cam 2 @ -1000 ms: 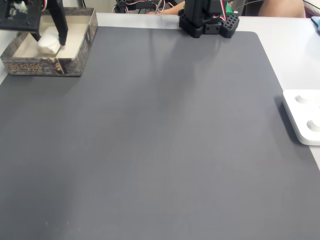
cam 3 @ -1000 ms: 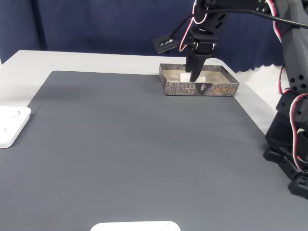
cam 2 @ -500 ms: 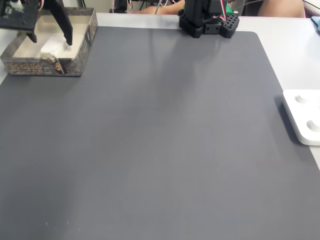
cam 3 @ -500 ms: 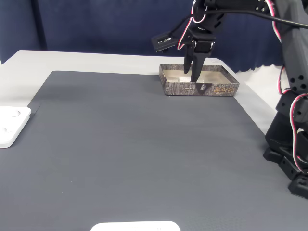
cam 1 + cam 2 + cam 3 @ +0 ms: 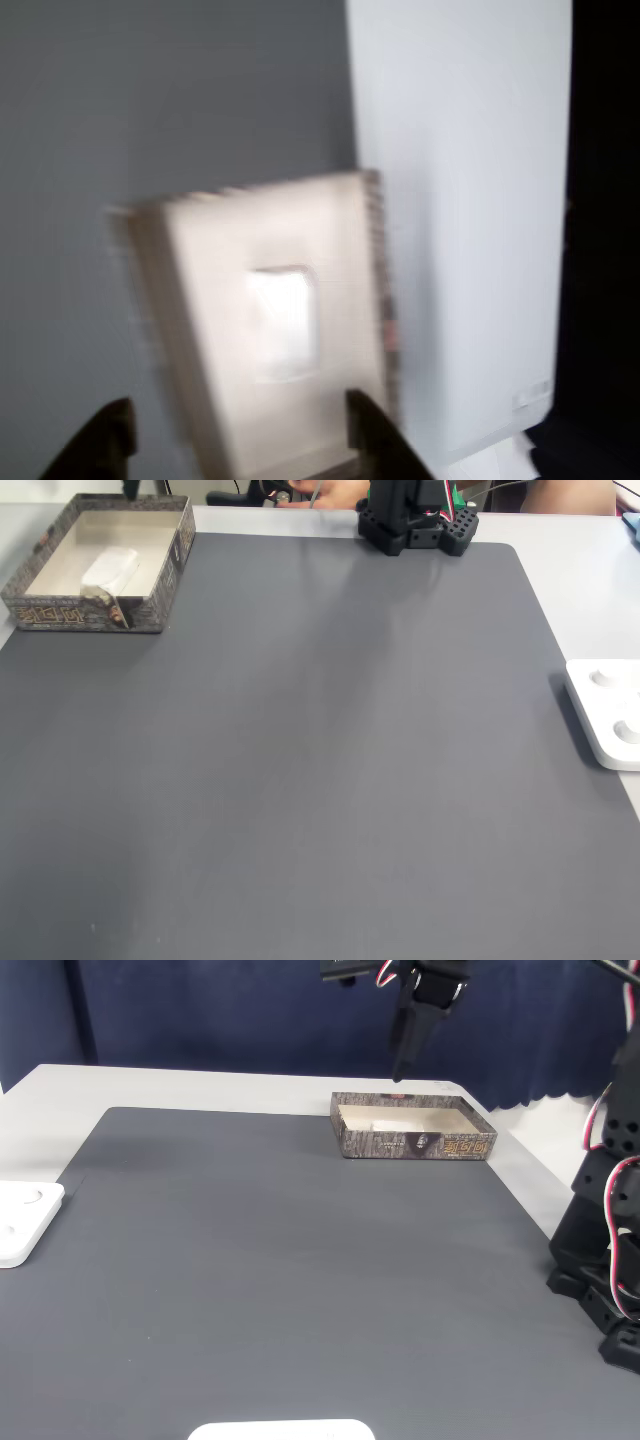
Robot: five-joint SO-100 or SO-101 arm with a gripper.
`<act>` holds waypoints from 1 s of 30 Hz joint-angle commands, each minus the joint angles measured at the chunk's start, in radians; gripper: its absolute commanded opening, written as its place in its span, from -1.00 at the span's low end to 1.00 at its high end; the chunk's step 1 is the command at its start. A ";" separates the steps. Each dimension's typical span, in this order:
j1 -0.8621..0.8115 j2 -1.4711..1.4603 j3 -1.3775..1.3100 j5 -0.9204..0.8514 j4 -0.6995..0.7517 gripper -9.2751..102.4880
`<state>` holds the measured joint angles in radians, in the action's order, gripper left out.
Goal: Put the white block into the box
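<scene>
inside the box (image 5: 160, 575) the white block (image 5: 108, 568) lies flat; gripper (image 5: 398, 1068) hangs empty above, fingers apart, so retreating upward avoids the walls

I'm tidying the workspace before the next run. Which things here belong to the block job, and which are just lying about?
Belongs to the job:
white block, lying inside the box
box
hand, raised above the box

Just lying about:
white device at the mat's edge
grey mat
</scene>
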<state>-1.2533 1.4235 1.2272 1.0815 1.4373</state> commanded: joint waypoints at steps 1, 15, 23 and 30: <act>0.107 0.262 0.152 -0.112 -0.028 -0.36; 0.548 0.733 0.637 -0.446 -0.041 -0.48; 0.876 0.792 0.844 -0.703 -0.021 -0.74; 1.071 0.900 1.019 -0.769 -0.126 -0.86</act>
<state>-0.2761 2.2365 2.1936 0.3513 1.3744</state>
